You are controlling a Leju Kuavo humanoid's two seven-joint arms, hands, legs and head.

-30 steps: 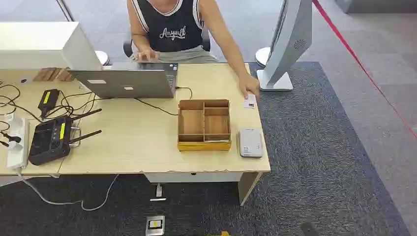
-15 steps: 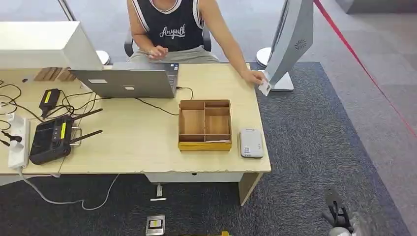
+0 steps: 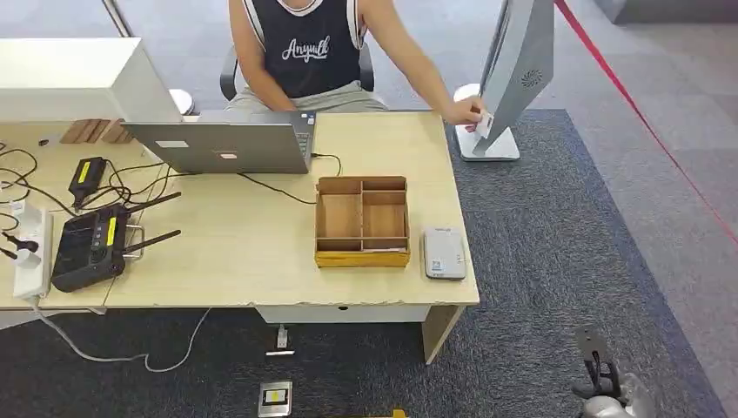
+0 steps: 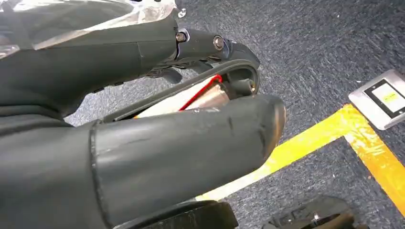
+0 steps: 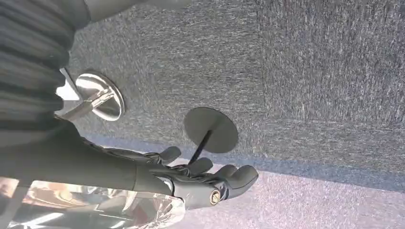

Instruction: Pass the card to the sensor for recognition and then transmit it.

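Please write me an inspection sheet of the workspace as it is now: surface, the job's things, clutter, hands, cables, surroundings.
Surface: wooden desk.
Job's things: card held by a person's hand, beyond the desk's far right corner; grey sensor lies beside the wooden organizer.
Clutter: laptop, black controller.
Hands: right hand empty, fingers loosely apart, over carpet; left hand close to the camera, state unclear.
Cables: black cable from laptop; tangle at left.
Surroundings: grey standing kiosk, red line, yellow floor tape.

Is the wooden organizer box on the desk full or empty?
Nearly empty. The head view looks down into the wooden organizer box, and every compartment shows only bare brown floor between its dividers, except the front right one, which holds a flat white item.
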